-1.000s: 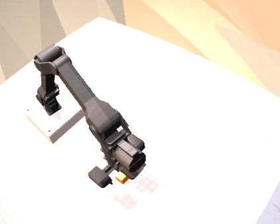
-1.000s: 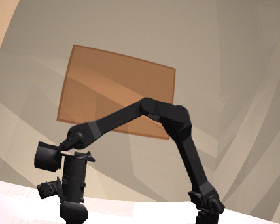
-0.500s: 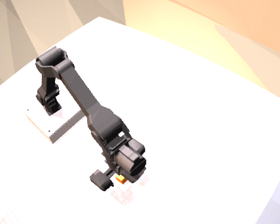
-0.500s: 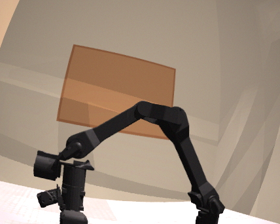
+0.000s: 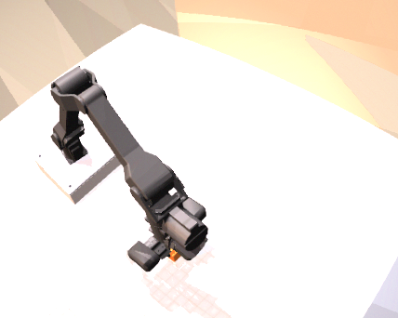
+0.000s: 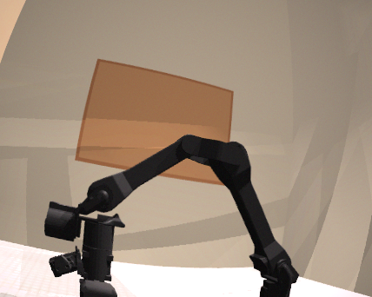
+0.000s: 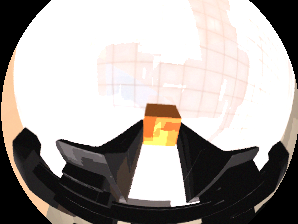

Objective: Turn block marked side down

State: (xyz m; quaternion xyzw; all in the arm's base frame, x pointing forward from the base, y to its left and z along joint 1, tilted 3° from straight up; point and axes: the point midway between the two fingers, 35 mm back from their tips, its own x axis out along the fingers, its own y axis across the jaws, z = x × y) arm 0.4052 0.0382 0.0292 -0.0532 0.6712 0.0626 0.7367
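Fingers pinched on the orange block low centre of the wrist view, gripper pressed down at the white counter, likely gripping to flip it; arm base plate sits upper left, well apart, nothing blocking.

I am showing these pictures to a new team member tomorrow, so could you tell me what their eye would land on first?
Most likely the dark grey jointed robot arm, stretching from its pale base block across the white table. Next, the small orange cube, bright against the white, sits between the black gripper fingers, which have closed on it at table level. In the exterior view, a large translucent orange panel hangs behind the arm.
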